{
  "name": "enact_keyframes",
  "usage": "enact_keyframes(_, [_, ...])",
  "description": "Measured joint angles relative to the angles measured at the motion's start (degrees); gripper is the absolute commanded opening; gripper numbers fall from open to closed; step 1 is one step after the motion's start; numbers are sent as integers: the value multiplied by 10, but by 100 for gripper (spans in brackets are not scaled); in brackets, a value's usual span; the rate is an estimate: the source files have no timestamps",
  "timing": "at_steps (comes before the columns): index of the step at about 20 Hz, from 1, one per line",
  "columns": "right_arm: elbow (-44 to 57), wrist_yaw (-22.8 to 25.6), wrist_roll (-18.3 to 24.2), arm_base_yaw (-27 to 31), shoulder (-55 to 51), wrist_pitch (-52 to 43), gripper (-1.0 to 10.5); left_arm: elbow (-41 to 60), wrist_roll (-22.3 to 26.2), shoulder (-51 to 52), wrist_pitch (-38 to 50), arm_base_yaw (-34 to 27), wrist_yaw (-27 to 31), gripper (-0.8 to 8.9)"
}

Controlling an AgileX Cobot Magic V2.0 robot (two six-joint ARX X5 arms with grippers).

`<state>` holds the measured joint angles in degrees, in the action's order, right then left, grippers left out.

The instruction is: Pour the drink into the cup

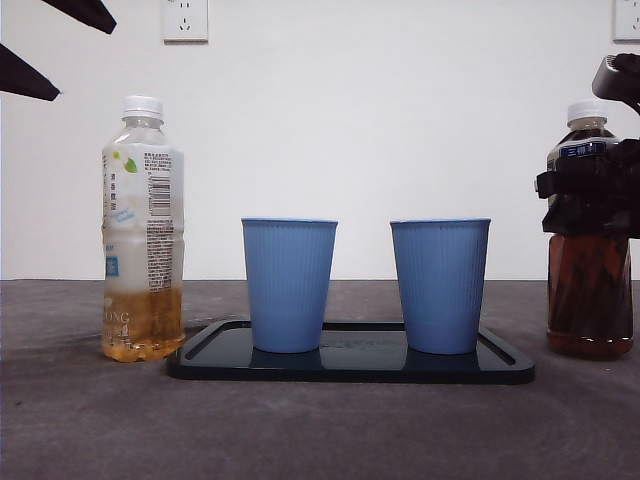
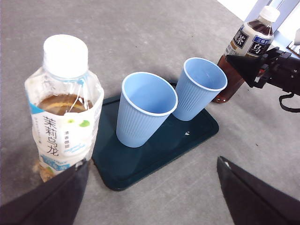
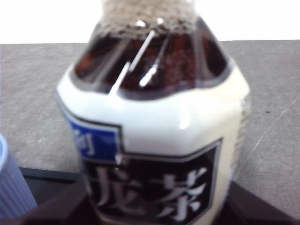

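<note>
While both bottles stand upright on the counter (image 1: 320,430), each one has a robot hand near it.

Right hand (image 1: 592,195): opening around the dark tea bottle (image 1: 590,270) at its label, the bottle's base resting on the counter just beside the tray's end.
Dark tea bottle, right wrist view (image 3: 154,131): fills the frame, blurred, between the two black jaws.
Left hand (image 2: 150,197): released, jaws spread wide, above and beside the pale tea bottle (image 2: 63,108) without touching it.
Pale tea bottle: about a quarter full of amber drink, white cap on, just off the tray's other end.
Tray (image 1: 350,365): dark, glossy, flat on the counter between the bottles.
Cups: two blue ribbed cups, one nearer the pale bottle (image 1: 289,285), one nearer the dark bottle (image 1: 440,285), upright on the tray, apart, both showing nothing inside.
</note>
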<state>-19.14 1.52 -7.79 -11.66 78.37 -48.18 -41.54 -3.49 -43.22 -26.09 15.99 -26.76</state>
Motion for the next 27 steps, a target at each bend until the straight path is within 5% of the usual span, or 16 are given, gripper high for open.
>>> enact_keyframes(5, [-7, -4, -2, 0, -12, -18, 393, 0, 0, 0, 0, 0, 0, 436])
enact_keyframes(9, [-9, -15, -9, 0, -61, 76, 393, 0, 0, 0, -1, 0, 6, 436])
enact_keyframes(17, [-28, -24, -35, 0, -288, 393, 394, 0, 0, -8, -17, 0, 46, 436])
enact_keyframes(23, [-127, -101, -83, 0, -440, 711, 393, 0, 0, -49, -5, 0, 89, 436])
enact_keyframes(27, [-187, -110, -88, 0, -499, 858, 393, 0, 0, -97, 38, 0, 102, 436])
